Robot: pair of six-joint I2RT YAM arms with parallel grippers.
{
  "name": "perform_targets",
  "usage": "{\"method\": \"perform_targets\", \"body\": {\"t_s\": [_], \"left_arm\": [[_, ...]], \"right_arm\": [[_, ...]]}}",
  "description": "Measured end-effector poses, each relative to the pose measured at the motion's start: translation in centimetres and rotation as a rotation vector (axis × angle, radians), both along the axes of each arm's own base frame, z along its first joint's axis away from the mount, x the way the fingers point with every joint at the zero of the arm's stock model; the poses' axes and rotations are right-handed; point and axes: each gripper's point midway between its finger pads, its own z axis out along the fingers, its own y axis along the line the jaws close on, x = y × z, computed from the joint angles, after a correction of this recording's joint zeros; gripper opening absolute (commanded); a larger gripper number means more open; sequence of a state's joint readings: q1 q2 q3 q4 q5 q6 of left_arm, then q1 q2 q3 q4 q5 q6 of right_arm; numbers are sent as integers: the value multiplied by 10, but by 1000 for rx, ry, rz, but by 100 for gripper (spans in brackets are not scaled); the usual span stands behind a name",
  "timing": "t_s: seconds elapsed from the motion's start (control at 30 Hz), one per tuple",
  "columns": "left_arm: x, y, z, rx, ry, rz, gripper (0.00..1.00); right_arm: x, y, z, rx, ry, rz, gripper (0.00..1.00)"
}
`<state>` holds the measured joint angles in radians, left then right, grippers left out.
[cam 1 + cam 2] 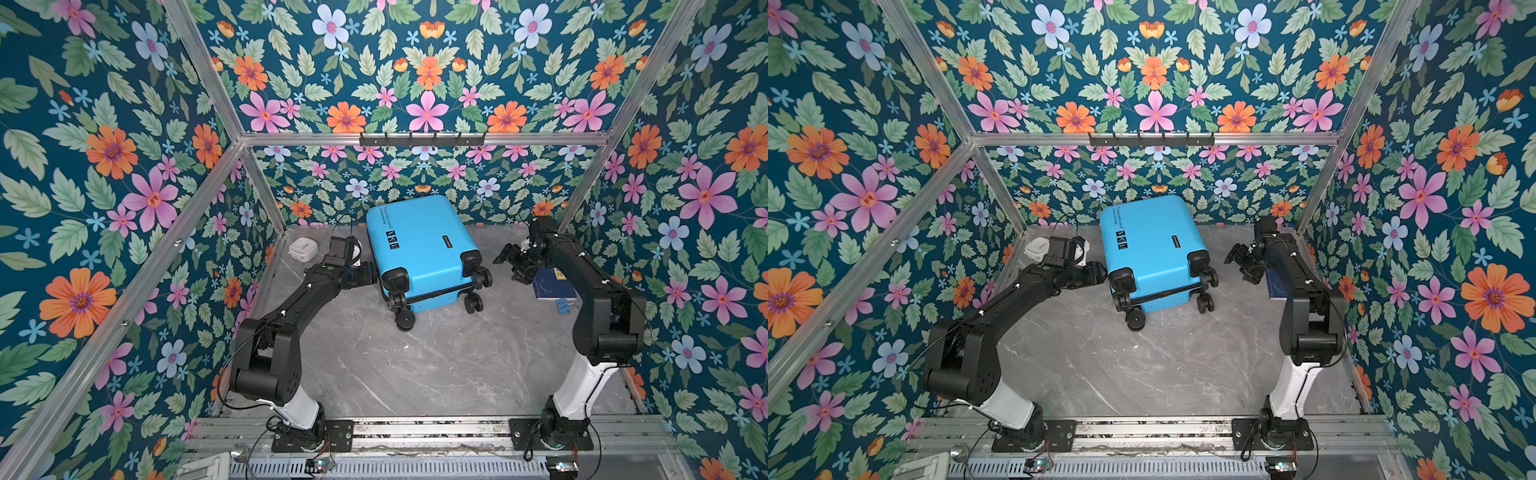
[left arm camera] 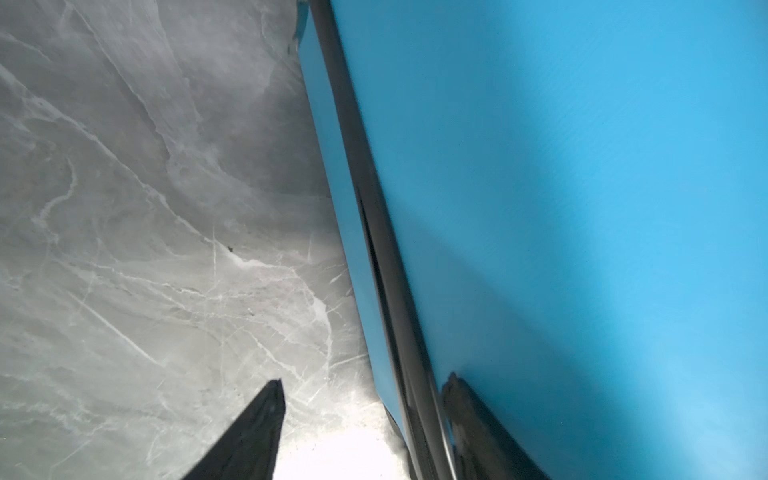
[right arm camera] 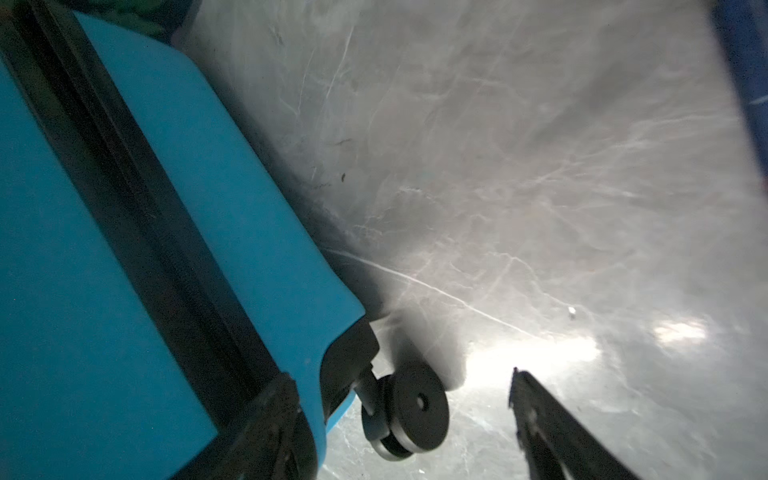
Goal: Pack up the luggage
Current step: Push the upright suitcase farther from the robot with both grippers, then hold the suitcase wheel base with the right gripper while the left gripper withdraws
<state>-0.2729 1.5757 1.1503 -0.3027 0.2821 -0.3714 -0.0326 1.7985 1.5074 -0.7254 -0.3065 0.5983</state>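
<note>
Centrally, the luggage (image 1: 419,245) lies closed and flat on the grey marble table (image 1: 436,365). Its far end is close to the back wall and its casters face the near edge, with broad bare tabletop in front of it. At its left side the left gripper (image 2: 363,380) has its fingers (image 2: 249,436) apart, one over the marble and one over the blue shell beside the black seam; contact cannot be told. Clear of the right side, the right gripper (image 1: 505,257) hangs with fingers spread, and a caster (image 3: 409,409) shows in its wrist view. The right arm partly covers a dark-blue book (image 1: 552,286). At back left sits a white object (image 1: 303,248), hard to make out.
</note>
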Motion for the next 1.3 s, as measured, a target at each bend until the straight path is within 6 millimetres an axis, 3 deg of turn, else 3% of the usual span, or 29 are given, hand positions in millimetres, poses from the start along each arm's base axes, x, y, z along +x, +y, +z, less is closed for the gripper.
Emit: {"method": "perform_targets", "body": {"t_s": [0.2,0.3,0.37,0.5,0.57,0.63,0.77,0.93,1.07,1.3], "left_arm": [[-23,21,22,-7,-88,68,68],[-42,35,18,-9,-98,113,69],[-56,41,10,-18,-85,140,69],[-87,51,-14,-27,-48,167,69],[-101,55,-26,-37,-36,184,69],[-114,58,-36,-54,-29,204,69],[-135,62,-52,-89,-41,222,69],[-144,56,-59,-165,-79,212,68],[-147,39,-56,-222,-132,152,66],[-169,-21,-53,-249,-243,-56,55]], "right_arm": [[-28,-1,49,-31,-175,31,85],[-42,8,68,-31,-270,89,92],[-54,30,78,-25,-317,180,94],[-72,97,95,-53,-391,449,93],[-78,123,90,-92,-388,561,91],[-80,128,79,-145,-357,606,91],[-81,114,53,-259,-265,625,90],[-74,110,41,-318,-213,652,84],[-65,114,36,-314,-199,665,68],[-55,123,29,-287,-173,678,37]]}}
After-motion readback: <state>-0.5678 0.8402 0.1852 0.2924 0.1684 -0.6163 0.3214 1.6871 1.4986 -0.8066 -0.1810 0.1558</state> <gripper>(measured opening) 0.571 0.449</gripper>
